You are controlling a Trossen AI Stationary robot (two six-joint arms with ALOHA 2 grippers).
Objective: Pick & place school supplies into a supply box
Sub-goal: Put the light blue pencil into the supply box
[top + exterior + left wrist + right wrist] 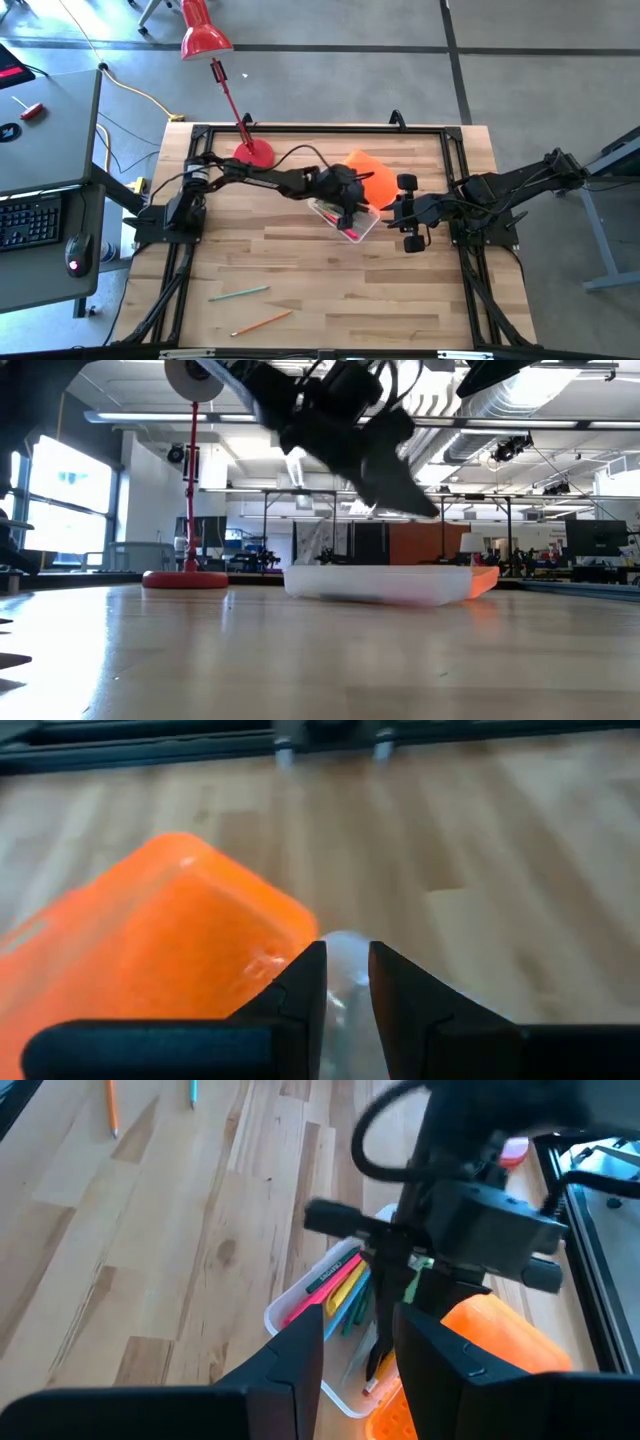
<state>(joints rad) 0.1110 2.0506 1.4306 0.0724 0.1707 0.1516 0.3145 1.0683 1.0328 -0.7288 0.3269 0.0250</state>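
Note:
The clear supply box (352,226) stands mid-table with its orange lid (368,172) open on the far side. Pink, yellow and green pens (335,1280) lie inside it. My left gripper (347,955) hovers just above the box (345,985), pointing down at a slant. It is open by a narrow gap with nothing between its fingers. In the low view it (405,485) is clear of the box (370,582). My right gripper (358,1320) waits open to the right of the box, also seen from above (393,212). A green pencil (240,293) and an orange pencil (262,322) lie flat near the front edge.
The red desk lamp's round base (255,152) stands at the far left of the table, its stem leaning out past the far edge. A black frame (320,128) borders the tabletop. Bare wood (330,290) lies between the box and the two pencils.

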